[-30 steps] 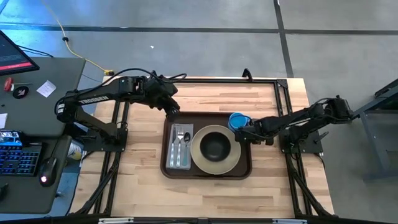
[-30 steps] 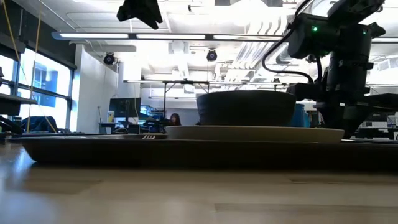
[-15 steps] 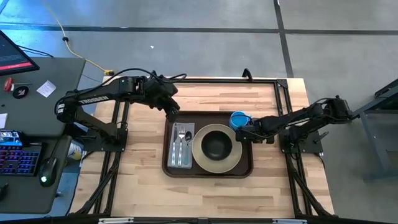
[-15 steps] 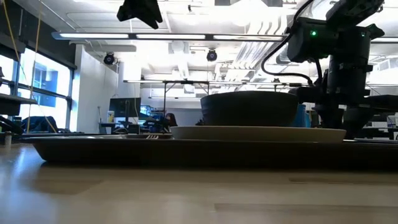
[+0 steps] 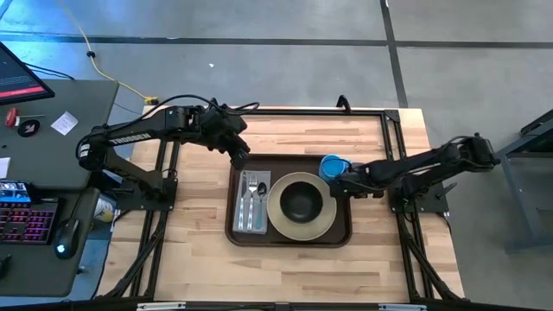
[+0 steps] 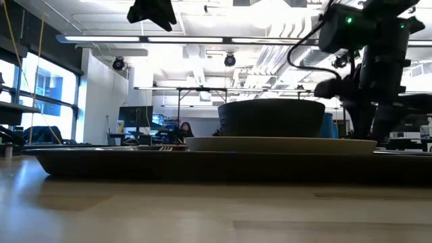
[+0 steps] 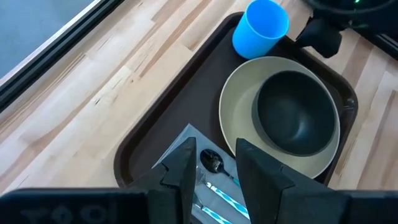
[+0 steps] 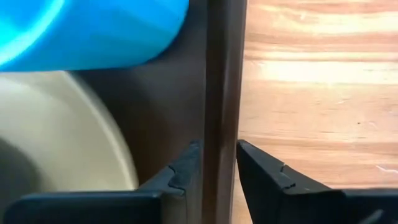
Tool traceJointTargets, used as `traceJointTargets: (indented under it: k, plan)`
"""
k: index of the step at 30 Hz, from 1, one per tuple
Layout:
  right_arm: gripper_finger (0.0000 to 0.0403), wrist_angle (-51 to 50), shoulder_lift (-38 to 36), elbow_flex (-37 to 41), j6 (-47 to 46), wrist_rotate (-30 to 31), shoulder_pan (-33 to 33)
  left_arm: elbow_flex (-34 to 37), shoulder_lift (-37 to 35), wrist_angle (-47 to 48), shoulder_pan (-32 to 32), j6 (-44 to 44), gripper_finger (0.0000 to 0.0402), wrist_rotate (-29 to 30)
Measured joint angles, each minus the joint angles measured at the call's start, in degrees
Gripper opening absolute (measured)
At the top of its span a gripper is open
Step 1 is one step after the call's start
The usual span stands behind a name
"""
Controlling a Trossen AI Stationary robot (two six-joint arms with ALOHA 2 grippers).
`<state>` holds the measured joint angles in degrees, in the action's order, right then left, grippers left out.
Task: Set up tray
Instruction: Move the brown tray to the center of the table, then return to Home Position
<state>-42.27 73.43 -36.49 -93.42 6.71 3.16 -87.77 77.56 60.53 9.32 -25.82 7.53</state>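
The dark brown tray [image 5: 339, 223] lies flat on the wooden table. It carries a cream plate [image 5: 300, 231] with a dark bowl [image 5: 300, 202] on it, a grey napkin [image 5: 243, 212] with cutlery, and a blue cup [image 5: 332, 165] standing in its far right corner. My right gripper [image 8: 219, 152] points down over the tray's right rim [image 8: 222, 81], just near of the cup. It is open, with one finger on each side of the rim. My left gripper [image 5: 239, 156] hangs open and holding nothing, high above the tray's far left corner.
Black frame rails [image 5: 393, 138] run along the table's far and right sides, close to the right arm. Bare wood lies left, right and near of the tray. A desk with a keyboard [image 5: 22, 216] stands beyond the table's left edge.
The tray, with the plate, bowl, napkin and cup on it, has slid a little toward the table's right edge and then stopped. My right gripper has gone that way with it and has since risen slightly at the rim.
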Motion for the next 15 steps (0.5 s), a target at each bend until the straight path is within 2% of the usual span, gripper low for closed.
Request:
traceJointTargets:
  k: [6, 15]
  plan:
    - [0.0114, -0.77, -5.40, -0.05, 0.05, -1.25, 0.00, 0.00, 0.00, -0.69, 0.02, 0.00, 0.0145, 0.00]
    - [0.0142, -1.69, -10.86, -0.07, 3.26, -9.15, 0.73, 0.00, -0.17, -0.52, 0.02, -0.37, 0.0145, -0.19]
